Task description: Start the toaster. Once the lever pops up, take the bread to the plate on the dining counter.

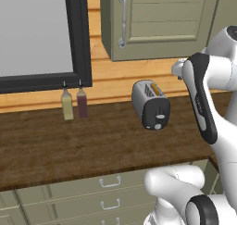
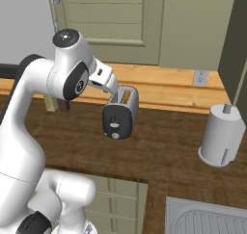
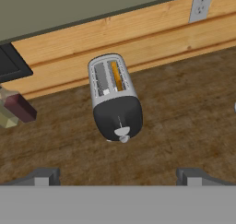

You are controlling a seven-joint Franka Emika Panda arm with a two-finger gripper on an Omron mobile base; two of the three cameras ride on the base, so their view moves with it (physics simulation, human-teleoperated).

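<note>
Left base view, toaster point(image 1: 151, 103): rounded silver-grey shell, glossy black end face with a small lever knob low on it; stands on the dark wood-grain surface point(image 1: 55, 145), black end toward the camera, long axis running back toward the wall.
Left base view, bread point(image 1: 156, 89): golden-tan sliver sunk in the slot on the right.
Left base view, bottles point(image 1: 74, 103): one pale yellow, one dark red, well off to the left by the wall.
Right base view, toaster point(image 2: 120, 112): just below and ahead of the white wrist, apart from it; black face nearest the camera.
Right base view, paper roll point(image 2: 222, 134): white cylinder on a stand, far right.
Hand view, claw point(image 3: 118, 177): released, grey tips spread wide with nothing between them.
Hand view, toaster point(image 3: 115, 98): ahead of the claw, centred between the tips, apart; black end toward the claw, two slots up.
Hand view, bread point(image 3: 116, 75): orange-tan edge in the right slot.
</note>
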